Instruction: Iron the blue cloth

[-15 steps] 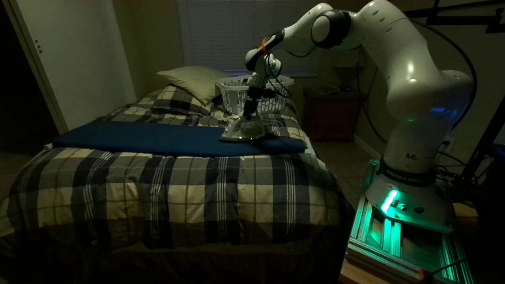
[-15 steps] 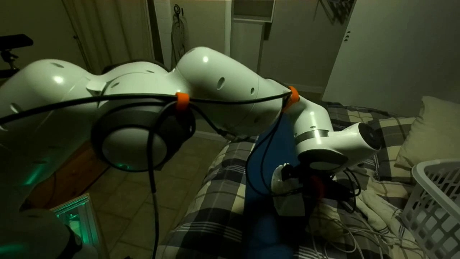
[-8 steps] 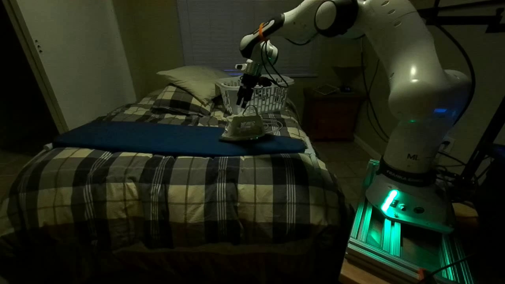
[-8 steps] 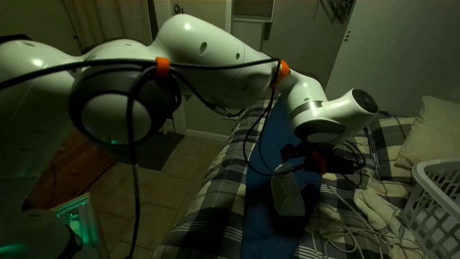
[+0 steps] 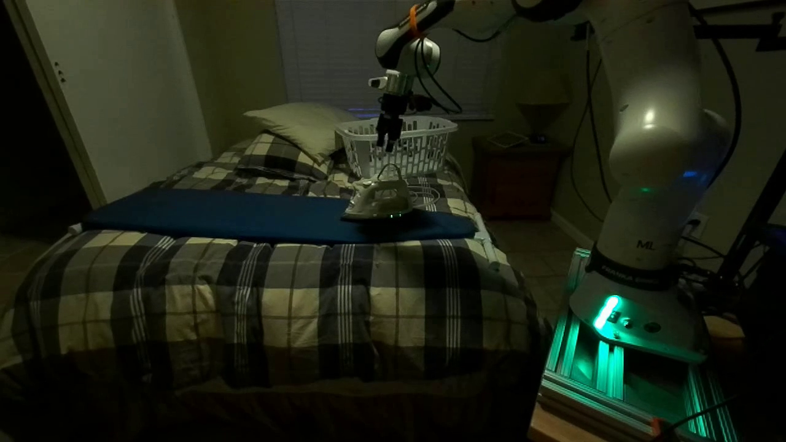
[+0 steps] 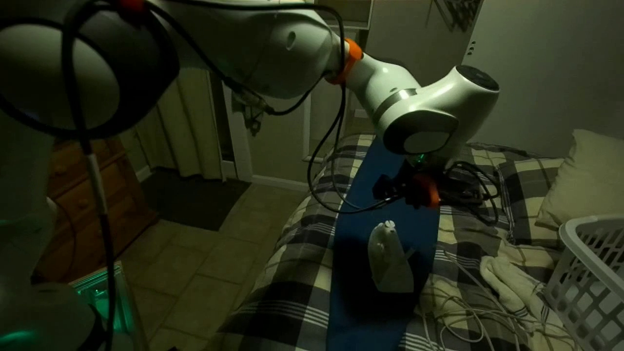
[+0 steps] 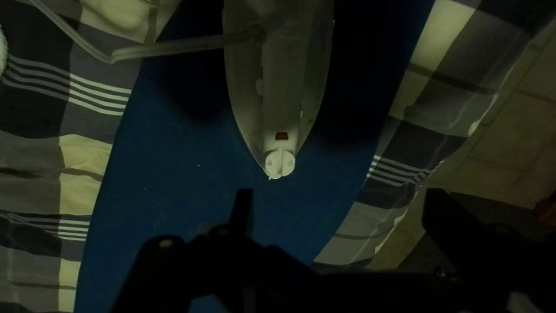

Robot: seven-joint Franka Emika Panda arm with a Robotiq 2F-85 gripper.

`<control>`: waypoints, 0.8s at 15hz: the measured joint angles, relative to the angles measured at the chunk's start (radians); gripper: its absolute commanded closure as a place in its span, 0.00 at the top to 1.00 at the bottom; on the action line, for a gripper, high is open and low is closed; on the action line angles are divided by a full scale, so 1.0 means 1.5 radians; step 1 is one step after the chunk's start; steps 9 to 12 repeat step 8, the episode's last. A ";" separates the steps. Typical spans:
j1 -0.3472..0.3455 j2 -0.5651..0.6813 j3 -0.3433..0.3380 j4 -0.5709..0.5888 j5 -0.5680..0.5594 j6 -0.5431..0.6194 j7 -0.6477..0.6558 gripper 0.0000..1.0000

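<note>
Gripper (image 7: pixel 339 191) is spread wide, hangs above the iron (image 7: pixel 282 87) with a visible gap in both exterior views. Iron: pale, smooth shell, tapered nose (image 7: pixel 269 139) with a round knob (image 7: pixel 273 163), sitting sole-down on the blue cloth (image 5: pixel 215 213). Cloth is plain, flat, one long strip over the plaid bedspread (image 5: pixel 276 294); long axis runs across it, side to side. Nose points along that axis, away from the robot base (image 5: pixel 638 301).

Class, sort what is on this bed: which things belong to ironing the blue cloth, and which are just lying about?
For the job:
blue cloth, spread flat
iron, resting on the blue cloth
cord, running to the iron

Just lying about:
white basket
pale pillow
plaid bedspread
</note>
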 measured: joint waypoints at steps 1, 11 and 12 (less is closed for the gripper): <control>0.005 -0.020 -0.006 -0.018 -0.013 0.000 0.003 1.00; 0.016 -0.127 -0.028 -0.121 -0.057 0.000 0.004 1.00; 0.016 -0.127 -0.028 -0.121 -0.057 0.000 0.004 1.00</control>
